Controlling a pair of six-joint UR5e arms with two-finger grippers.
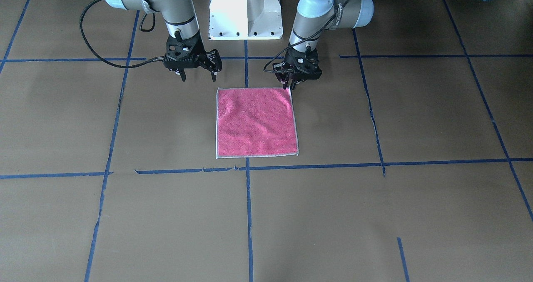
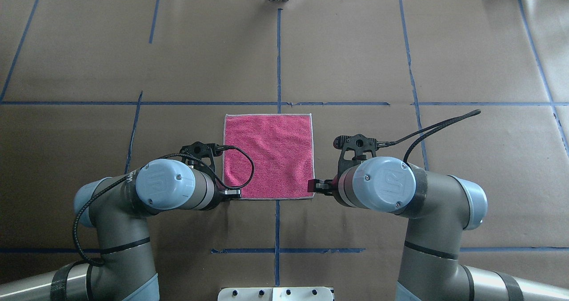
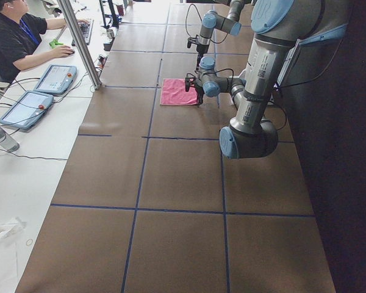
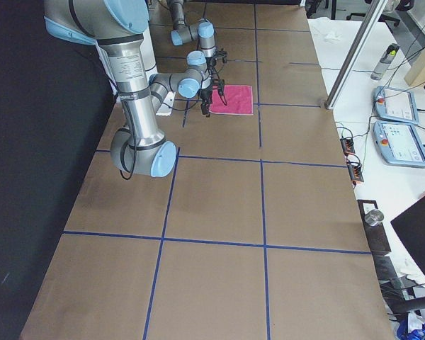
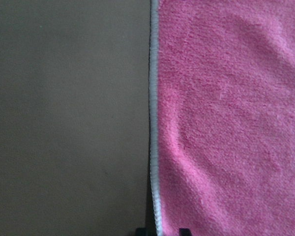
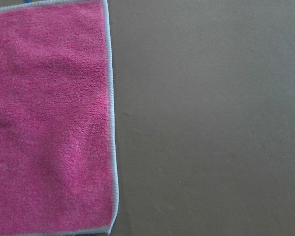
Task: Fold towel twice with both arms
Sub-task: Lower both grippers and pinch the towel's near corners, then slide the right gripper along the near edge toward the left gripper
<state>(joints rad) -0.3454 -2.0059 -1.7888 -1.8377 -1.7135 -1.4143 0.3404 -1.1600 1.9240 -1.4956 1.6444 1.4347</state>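
The towel (image 1: 256,121) lies flat and unfolded, pink face up, on the brown table just in front of the robot; it also shows in the overhead view (image 2: 269,154). My left gripper (image 1: 287,84) is down at the towel's near corner on my left side, its fingers close together on the pale edging. In the left wrist view the edging runs between the two fingertips (image 5: 161,231). My right gripper (image 1: 199,74) is open and empty, hovering just outside the other near corner. The right wrist view shows that corner of the towel (image 6: 49,118), and no fingers.
The white pedestal base (image 1: 245,11) stands right behind the towel. Blue tape lines (image 1: 248,215) divide the brown paper table. An operator (image 3: 18,43) sits at a side bench with tablets (image 3: 55,78) beyond a metal pole (image 3: 79,43).
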